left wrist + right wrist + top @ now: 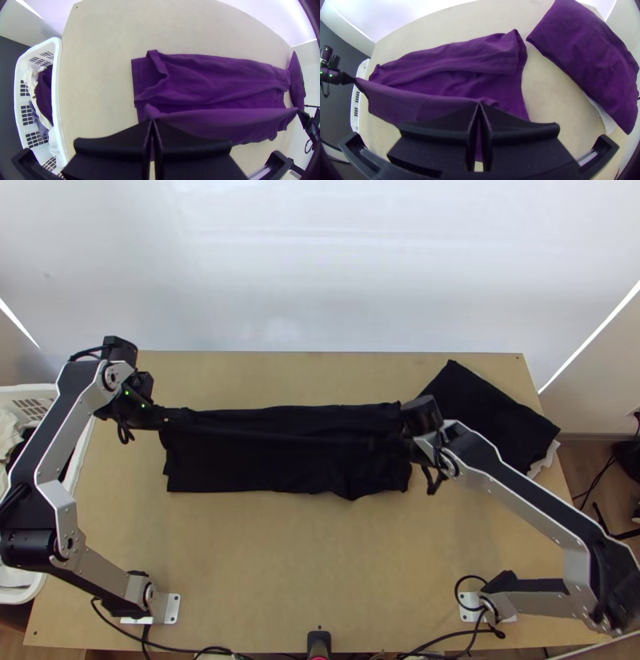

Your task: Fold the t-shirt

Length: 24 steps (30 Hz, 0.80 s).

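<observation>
The dark t-shirt (280, 460) lies as a long strip across the middle of the table, its far part folded over. Over its left end is my left gripper (178, 415); over its right end is my right gripper (406, 438). In the left wrist view, the left gripper (152, 122) is shut on the near edge of the t-shirt (213, 83). The right wrist view has the right gripper (479, 105) shut on the same edge of the t-shirt (453, 80), which is pulled taut and raised between both grippers.
A dark folded pile of cloth (488, 412) with something white beneath lies at the table's far right. A white laundry basket (57, 100) with clothes stands at the table's left side. Cables (200, 650) run along the near edge.
</observation>
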Motion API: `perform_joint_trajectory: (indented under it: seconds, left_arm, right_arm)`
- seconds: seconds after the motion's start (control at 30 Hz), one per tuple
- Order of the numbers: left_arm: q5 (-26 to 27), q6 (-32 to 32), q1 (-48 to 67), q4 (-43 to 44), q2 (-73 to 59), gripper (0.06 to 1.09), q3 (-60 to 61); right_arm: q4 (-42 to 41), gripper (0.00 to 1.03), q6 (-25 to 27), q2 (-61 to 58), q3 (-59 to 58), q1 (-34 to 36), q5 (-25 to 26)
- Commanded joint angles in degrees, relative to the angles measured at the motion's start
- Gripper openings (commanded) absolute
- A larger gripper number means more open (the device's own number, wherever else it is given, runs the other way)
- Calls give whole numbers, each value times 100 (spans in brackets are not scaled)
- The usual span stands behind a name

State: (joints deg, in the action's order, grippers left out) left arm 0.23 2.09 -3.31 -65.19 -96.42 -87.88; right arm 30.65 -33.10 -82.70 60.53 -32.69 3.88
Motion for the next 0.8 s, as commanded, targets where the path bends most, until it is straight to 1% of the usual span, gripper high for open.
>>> perform_joint_trajectory:
  seconds: [0.0,0.27,0.47,0.67,0.77]
  left_arm:
    - [3,-42,59,-64,-140,10,-292]
    - [3,-103,94,-178,-228,10,-450]
    - [3,-279,111,-134,-439,10,-476]
    - [-5,-279,6,525,-509,10,-125]
    - [-5,-270,-64,665,-571,10,-72]
  right_arm:
    - [-262,3,58,-748,442,201,34]
    - [-323,3,137,-1565,916,351,43]
    - [-701,3,173,-1864,1075,368,148]
    - [-807,3,155,-2207,1426,474,289]
    - [-807,3,155,-2339,1567,491,333]
